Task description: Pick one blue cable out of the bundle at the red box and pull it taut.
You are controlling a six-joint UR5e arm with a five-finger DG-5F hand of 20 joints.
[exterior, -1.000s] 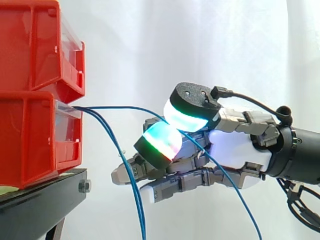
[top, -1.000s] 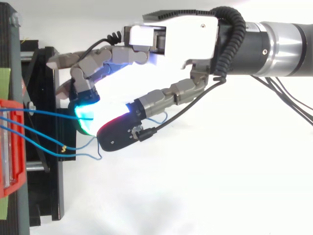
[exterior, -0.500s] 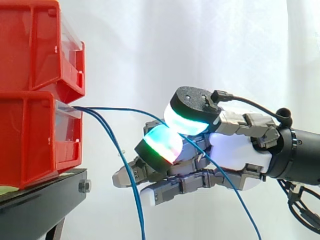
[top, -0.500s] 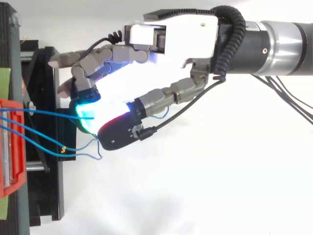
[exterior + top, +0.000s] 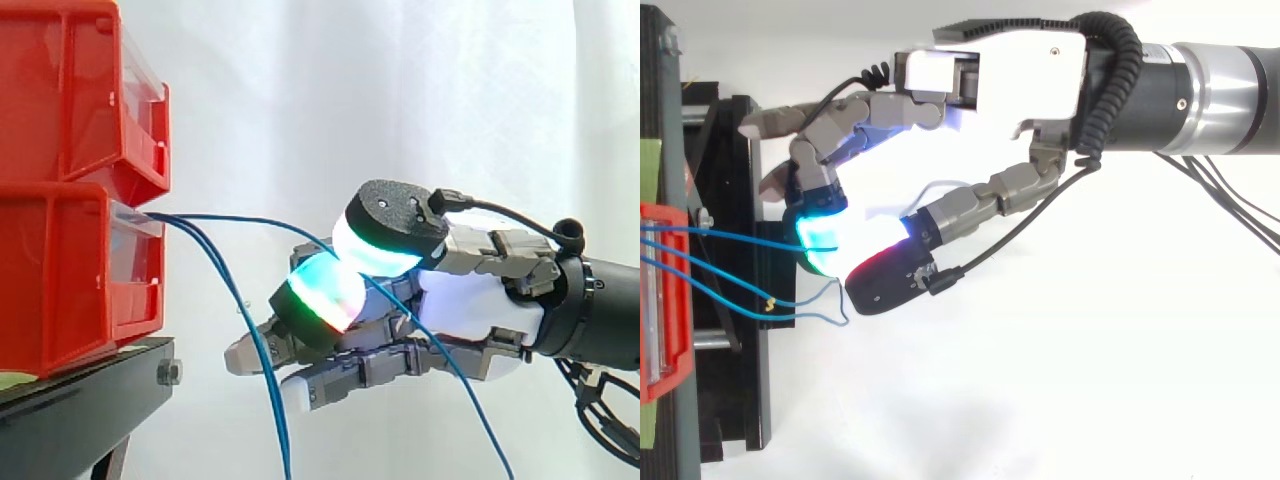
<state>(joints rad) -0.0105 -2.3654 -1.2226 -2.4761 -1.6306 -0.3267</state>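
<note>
One blue cable (image 5: 250, 218) runs level from the lower red box (image 5: 70, 290) to my hand (image 5: 480, 300), then droops to the lower right in front of the fingers. The thumb's green-glowing pad (image 5: 385, 235) and a curled finger's pad (image 5: 320, 290) pinch it between them. From above, the same cable (image 5: 730, 233) reaches the cyan pad (image 5: 818, 235) with the thumb (image 5: 885, 280) closing beside it. Two other blue cables (image 5: 255, 350) hang slack from the box, left of my hand.
A second red box (image 5: 80, 100) is stacked on the lower one. Both rest on a black stand (image 5: 80, 420) at the left, whose frame (image 5: 735, 400) lies under the fingertips in the top view. A white curtain is the backdrop.
The thumb has shifted slightly down and to the right, pressing closer onto the cable. The small cable loop behind the thumb in the top view now sits higher. The arm has barely moved.
</note>
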